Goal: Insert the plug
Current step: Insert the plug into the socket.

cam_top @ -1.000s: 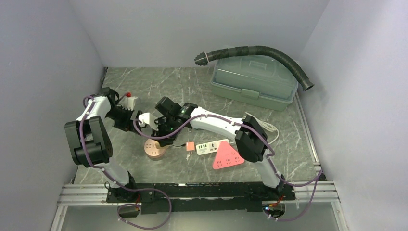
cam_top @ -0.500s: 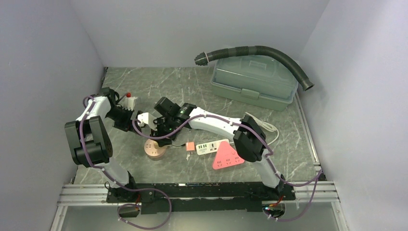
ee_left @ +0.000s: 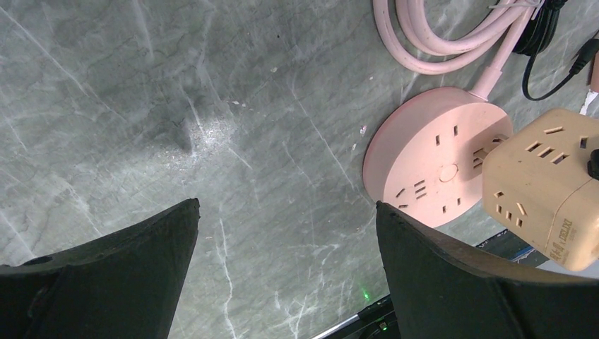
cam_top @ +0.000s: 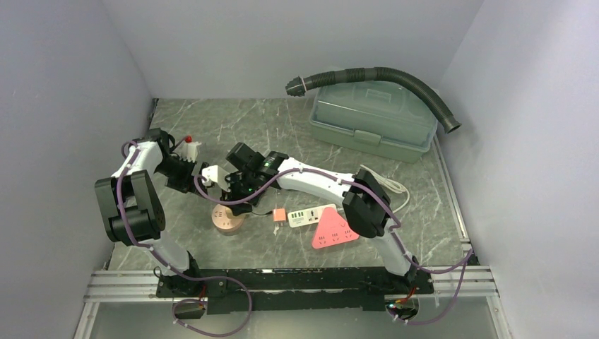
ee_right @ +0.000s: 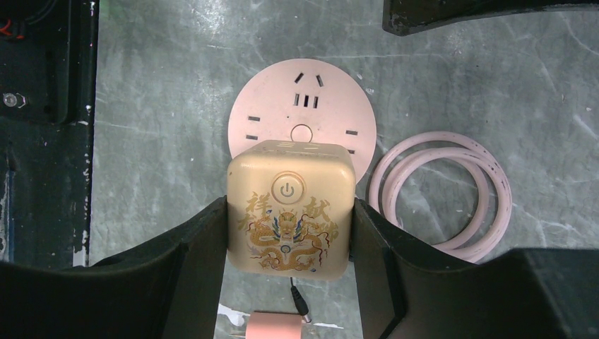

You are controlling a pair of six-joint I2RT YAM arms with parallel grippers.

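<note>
Presently the cream cube plug (ee_right: pixel 289 226) is held by the right tool (ee_right: pixel 289 208), whose fingers are pressed against two opposite sides of it, at a middling spread set by the cube's width. The cube is kept above the counter (ee_right: pixel 176 85), partly over the near edge of the pink round socket (ee_right: pixel 300 106) as seen from the right wrist. Most of the socket's face is shown beyond the cube, toward the top of that view. A coiled pink cable (ee_right: pixel 452 191) is seen just beside the socket.

The coming move is judged to turn on this offset: the round socket lies below and a little ahead of the held cube, so a short shift forward is probably needed before any descent. The right arm is plainly the nearer one, since the plug is already in its grasp.

No long axis can be given for the cube, as its sides look about equal. Its decorated face with the power button is turned up toward the wrist camera. The pins are therefore presumed to point down at the counter, though they are hidden. Whether the cube touches the socket cannot be told.

The left tool (ee_left: pixel 286 208) is spread wide and holds nothing, hanging over bare counter beside the socket.
</note>
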